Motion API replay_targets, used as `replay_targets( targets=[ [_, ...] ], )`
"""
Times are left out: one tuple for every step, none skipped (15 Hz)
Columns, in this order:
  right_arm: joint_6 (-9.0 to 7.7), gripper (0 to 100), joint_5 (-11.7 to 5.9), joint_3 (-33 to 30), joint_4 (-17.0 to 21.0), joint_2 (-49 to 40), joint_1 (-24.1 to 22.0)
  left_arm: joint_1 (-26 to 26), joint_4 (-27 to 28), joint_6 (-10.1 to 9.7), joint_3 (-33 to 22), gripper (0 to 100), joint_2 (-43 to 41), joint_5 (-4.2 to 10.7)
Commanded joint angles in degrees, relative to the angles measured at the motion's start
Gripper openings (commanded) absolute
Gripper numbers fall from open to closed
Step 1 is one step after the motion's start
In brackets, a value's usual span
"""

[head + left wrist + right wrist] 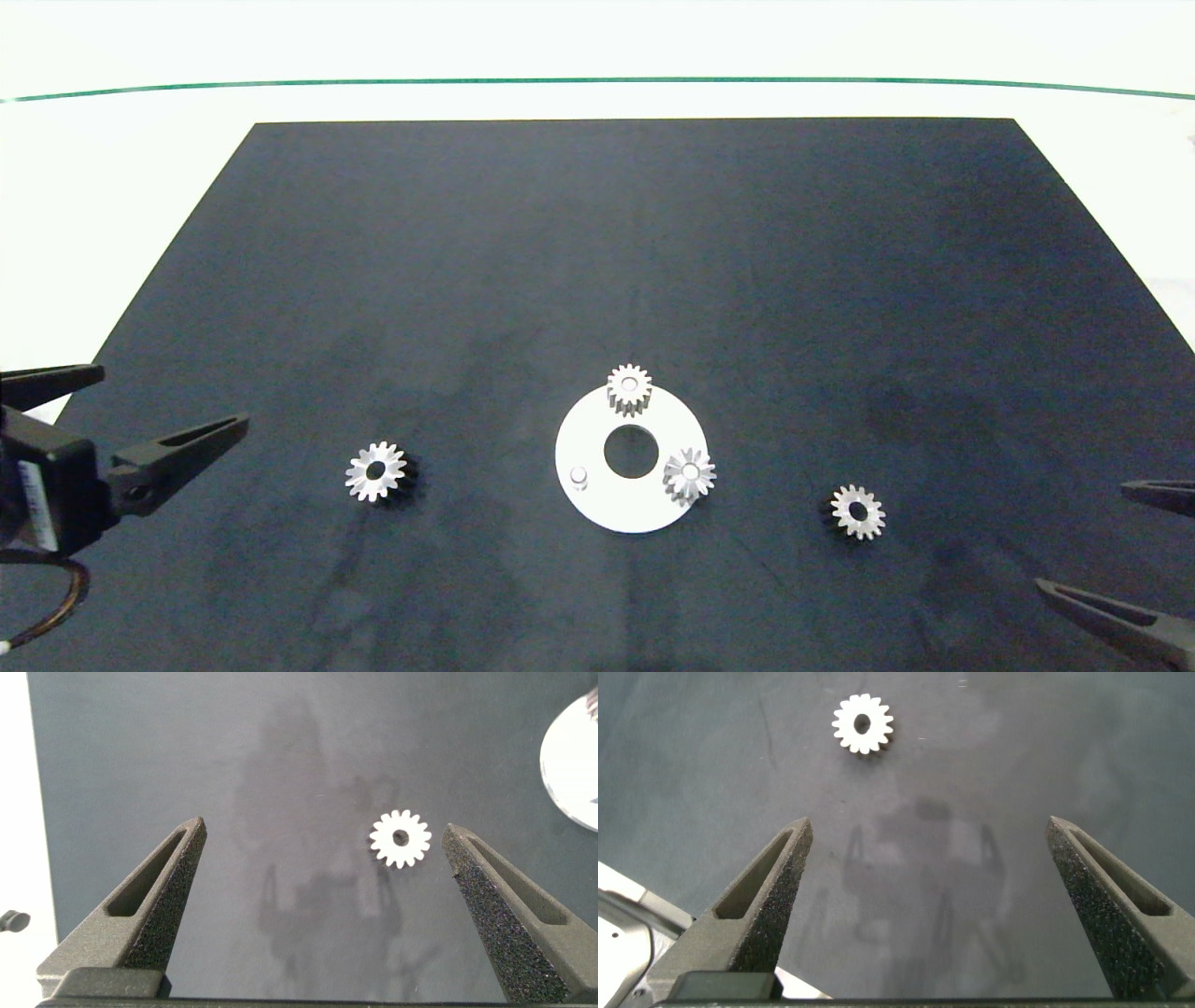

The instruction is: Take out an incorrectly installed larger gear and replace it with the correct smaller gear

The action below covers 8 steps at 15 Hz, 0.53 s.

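- Across the whole scene lies a white tabletop (65,233), with a thin green line running along its far side.
- On the tabletop, a large black mat (597,261) covers most of the working area and carries all the parts.
- At the near-left edge of the mat, the left claw (175,397) hovers with its fingers spread wide and nothing between them. It is well to the left of the loose gear on that side.
- At the near-right corner, the right claw (1081,536) is likewise spread wide and holds nothing, off to the right of the loose gear there.
- Near the middle of the mat sits a flat white disc (607,504) with a round hole in its centre.
- Left of the disc, apart from it, the larger gear (375,471) lies flat on the mat, with pointed teeth and a wide dark hole.
- Right of the disc, also apart from it, the smaller gear (858,511) lies flat on the mat, with short blunt teeth.
- On the disc's right rim sits a pointed-tooth gear (690,473) with a silver centre.
- On the disc's far rim sits a blunt-toothed gear (629,387), also with a silver centre.
- On the disc's left part stands a small bare peg (579,476) with no gear on it.
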Motion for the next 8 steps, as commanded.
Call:
replay_targets(
  targets=[
    [-0.25,100,-0.11,-0.82,-3.16,8.33,2.87,2.9,5.0,-0.29,-0.55,100,-8.47,0.1],
    [-0.51,100,-0.2,-0.82,-5.79,10.62,3.05,2.99,6.4,-2.05,-0.55,100,-10.14,0.1],
    [-1.3,100,-0.37,-0.91,-7.46,12.64,3.05,2.9,7.54,-3.45,-0.55,100,-11.37,0.1],
    [-2.27,100,-0.46,-1.08,-8.52,14.4,3.14,2.81,9.04,-4.24,-0.46,100,-12.51,0.1],
    [-2.88,100,-0.55,-1.43,-8.87,16.16,3.23,2.81,9.3,-5.83,-0.02,100,-13.57,0.01],
    [-2.97,100,-0.72,-2.05,-8.96,17.74,4.02,2.46,9.21,-7.67,0.42,100,-14.27,-0.08],
    [-2.88,100,-1.43,-2.31,-9.49,19.14,5.77,2.72,9.21,-8.73,0.59,100,-15.15,0.01],
    [-2.88,100,-2.48,-2.22,-10.54,20.64,7.09,2.46,9.3,-8.73,1.12,100,-16.47,0.01]
  ],
)
